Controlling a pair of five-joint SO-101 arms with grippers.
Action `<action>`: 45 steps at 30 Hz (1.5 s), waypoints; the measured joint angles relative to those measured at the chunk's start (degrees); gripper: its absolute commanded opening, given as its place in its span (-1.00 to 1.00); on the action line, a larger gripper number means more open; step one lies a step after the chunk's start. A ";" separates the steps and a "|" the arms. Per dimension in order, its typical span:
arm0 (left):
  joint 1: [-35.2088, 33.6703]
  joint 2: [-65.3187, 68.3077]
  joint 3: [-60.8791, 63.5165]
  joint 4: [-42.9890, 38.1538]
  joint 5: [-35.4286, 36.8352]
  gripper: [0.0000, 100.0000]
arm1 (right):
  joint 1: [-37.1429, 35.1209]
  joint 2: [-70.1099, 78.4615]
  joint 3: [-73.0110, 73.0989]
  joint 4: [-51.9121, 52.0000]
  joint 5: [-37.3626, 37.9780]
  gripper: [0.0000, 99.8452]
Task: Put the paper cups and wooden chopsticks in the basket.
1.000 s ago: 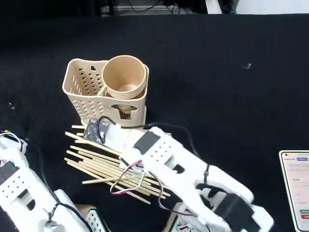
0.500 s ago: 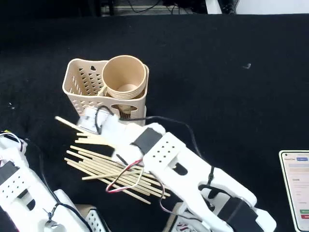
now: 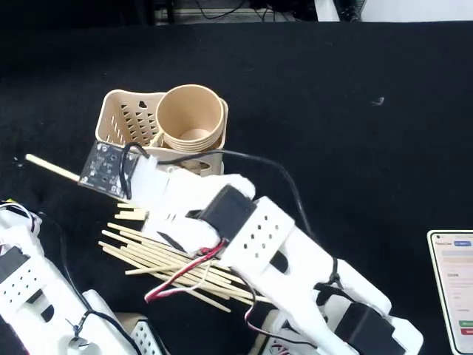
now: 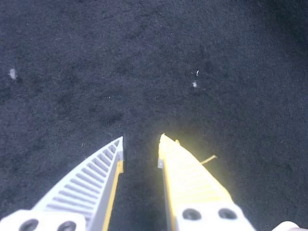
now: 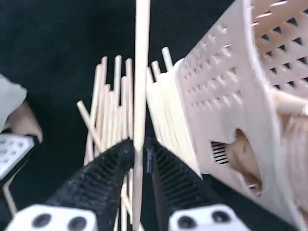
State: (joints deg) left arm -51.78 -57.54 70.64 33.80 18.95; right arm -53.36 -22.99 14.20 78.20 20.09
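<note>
Black cloth covers the worktop (image 3: 355, 148). Stacked paper cups (image 3: 191, 118) stand in the basket (image 3: 126, 122), and loose chopsticks (image 3: 137, 251) lie heaped just in front of it. The right pincer (image 5: 138, 147) is clamped on a single chopstick (image 5: 141, 57), held above the heap beside the basket wall. The left pincer (image 4: 140, 144) hangs narrowly parted over bare cloth, holding nothing.
</note>
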 measured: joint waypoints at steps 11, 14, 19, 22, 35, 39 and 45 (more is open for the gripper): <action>0.00 0.00 0.00 0.00 0.00 -0.75 | 1.14 -8.35 32.97 -5.89 2.20 -0.98; 0.00 0.00 0.00 0.00 0.00 -0.75 | 1.32 -9.58 43.96 -13.71 4.13 -0.92; 0.00 0.00 0.00 0.00 0.00 -0.75 | 1.41 -6.86 51.96 -22.86 5.98 -0.75; 0.00 0.00 0.00 0.00 0.00 -0.75 | 1.67 -3.16 52.04 -26.81 5.89 -0.75; 0.00 0.00 0.00 0.00 0.00 -0.75 | 1.49 -6.86 47.03 -17.32 6.33 -0.74; 0.00 0.00 0.00 0.00 0.00 -0.75 | 0.97 -7.12 47.03 -15.38 6.24 -0.74; 0.00 0.00 0.00 0.00 0.00 -0.75 | -6.33 -7.12 45.63 -13.54 3.60 -0.52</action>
State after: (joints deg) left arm -51.78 -57.54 70.64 33.80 18.95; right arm -59.69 -30.11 59.82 64.66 23.69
